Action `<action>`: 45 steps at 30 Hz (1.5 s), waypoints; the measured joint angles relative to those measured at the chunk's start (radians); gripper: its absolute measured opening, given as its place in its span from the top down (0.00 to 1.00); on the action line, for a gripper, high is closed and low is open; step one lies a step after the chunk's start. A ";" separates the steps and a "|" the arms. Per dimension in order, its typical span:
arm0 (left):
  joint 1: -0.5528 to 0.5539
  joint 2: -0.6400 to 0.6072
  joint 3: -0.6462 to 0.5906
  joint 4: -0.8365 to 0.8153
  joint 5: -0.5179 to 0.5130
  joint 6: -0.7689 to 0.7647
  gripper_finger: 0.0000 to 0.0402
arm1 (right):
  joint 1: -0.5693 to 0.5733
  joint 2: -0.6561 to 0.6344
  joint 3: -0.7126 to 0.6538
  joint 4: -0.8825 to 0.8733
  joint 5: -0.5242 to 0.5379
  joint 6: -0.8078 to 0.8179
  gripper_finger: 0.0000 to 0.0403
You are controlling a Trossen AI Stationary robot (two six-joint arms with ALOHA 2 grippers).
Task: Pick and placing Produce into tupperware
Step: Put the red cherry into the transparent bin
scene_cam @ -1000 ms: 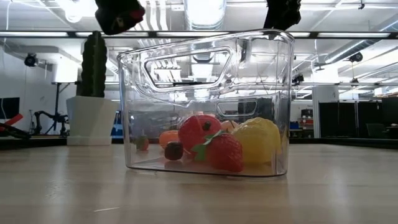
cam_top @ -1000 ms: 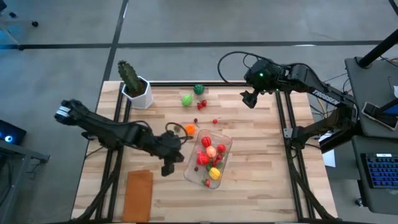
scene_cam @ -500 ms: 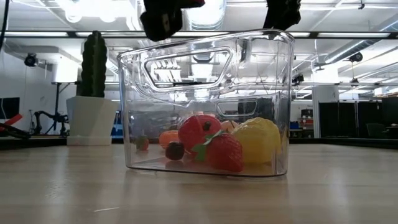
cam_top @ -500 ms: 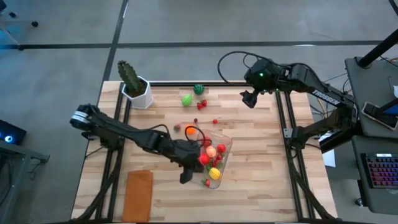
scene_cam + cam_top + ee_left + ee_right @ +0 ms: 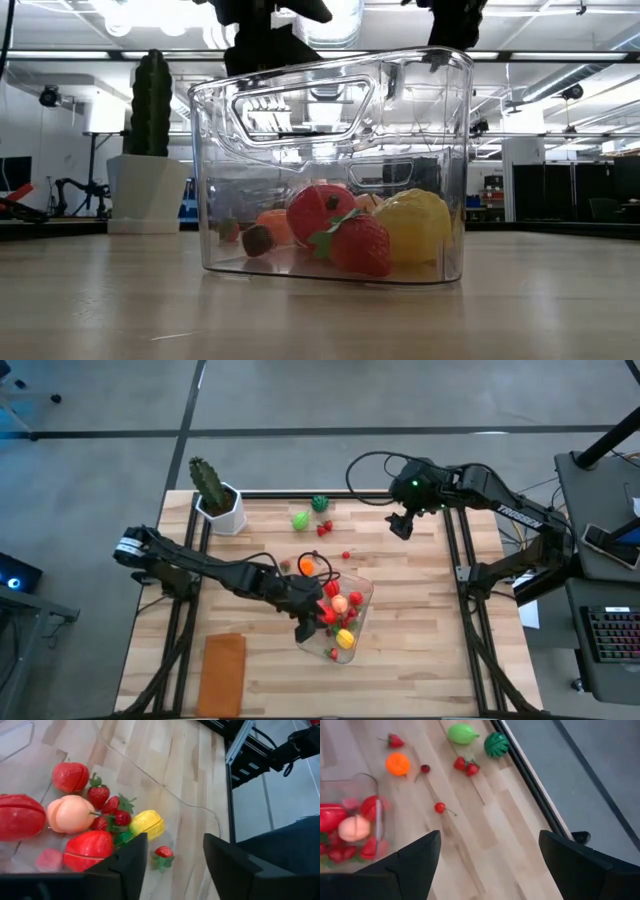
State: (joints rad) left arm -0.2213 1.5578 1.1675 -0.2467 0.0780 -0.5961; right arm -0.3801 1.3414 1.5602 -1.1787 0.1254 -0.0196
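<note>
The clear tupperware [image 5: 362, 592] stands mid-table and holds several toy fruits: red ones, a peach [image 5: 70, 813], strawberries and a yellow piece [image 5: 147, 824]. My left gripper [image 5: 306, 624] hangs open over its left side, fingers pointing into it above a small strawberry [image 5: 162, 854] that lies inside. More produce rests on the wood farther back: an orange fruit [image 5: 306, 565], a cherry [image 5: 346, 555], red strawberries [image 5: 323, 528], a light green piece [image 5: 300, 519] and a dark green one [image 5: 320, 503]. My right gripper [image 5: 400, 525] waits open above the table's far right part.
A green cactus in a white pot [image 5: 215, 495] stands at the far left corner. A flat orange-brown rectangle [image 5: 222, 672] lies near the front left. Bare wood [image 5: 420, 640] stretches to the right of the container. Metal frame rails run along both table sides.
My left gripper has travelled toward the table's right, from beside the container's left side to above it, with its arm stretching farther across. In the low view a small dark fruit inside the container has shifted a little.
</note>
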 joint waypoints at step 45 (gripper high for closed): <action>0.143 -0.220 -0.286 -0.723 -0.220 -0.052 0.49 | 0.003 0.641 -0.040 0.296 -0.262 -0.415 0.18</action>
State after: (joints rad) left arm -0.0784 1.3380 0.8819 -0.9694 -0.1425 -0.6483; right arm -0.3775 1.9820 1.5200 -0.8831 -0.1369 -0.4346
